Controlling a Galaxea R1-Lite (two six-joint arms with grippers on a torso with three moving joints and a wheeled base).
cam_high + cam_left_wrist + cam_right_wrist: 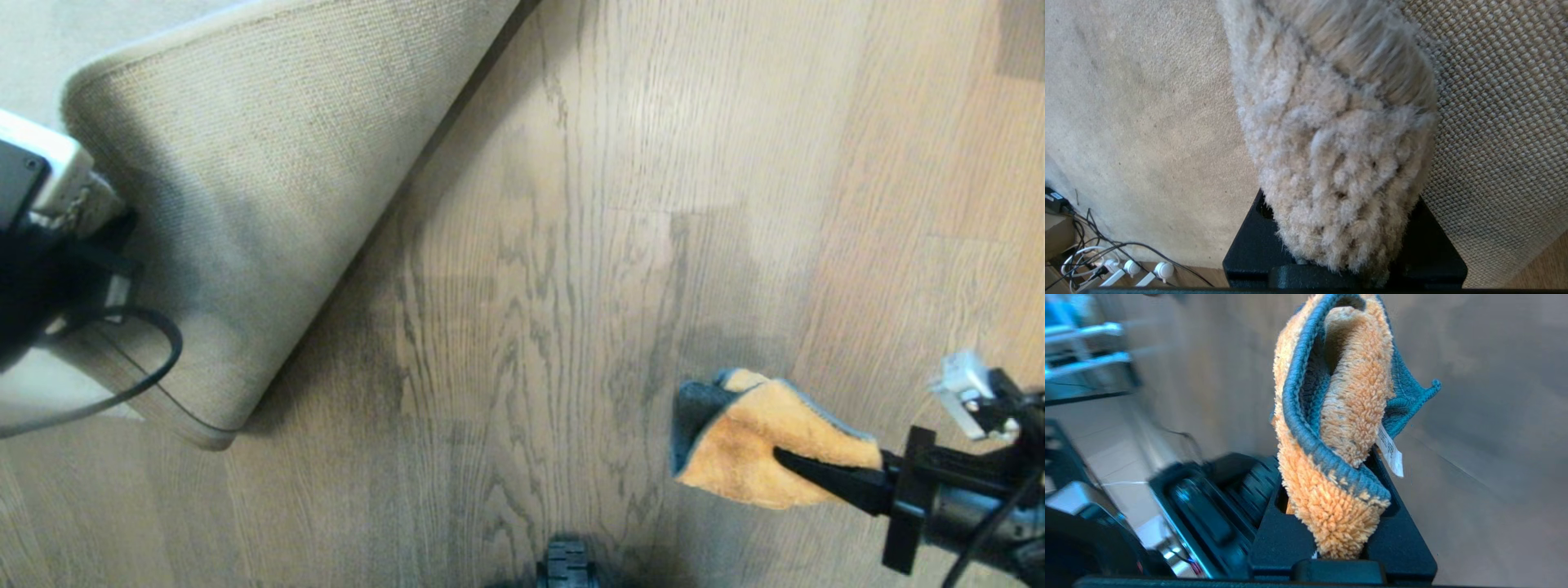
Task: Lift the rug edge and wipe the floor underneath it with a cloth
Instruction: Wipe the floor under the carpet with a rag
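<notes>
The rug edge (245, 204) is folded up and back at the left, its coarse woven tan backing facing me. My left gripper (1345, 228) is shut on the pale fuzzy rim (1339, 143) and holds it raised; in the head view only its arm shows at the far left. Bare brown wood-grain floor (539, 269) lies exposed beside the fold. My right gripper (784, 461) comes in from the lower right, shut on the orange cloth (759, 441) with grey trim, which hangs bunched over the floor. In the right wrist view the cloth (1331, 428) sticks out between the black fingers (1274, 535).
A black cable (139, 367) loops from the left arm over the rug. A dark part of the robot's base (566, 567) pokes in at the bottom. White plugs and wires (1114, 265) lie on the floor beyond the rug's far side.
</notes>
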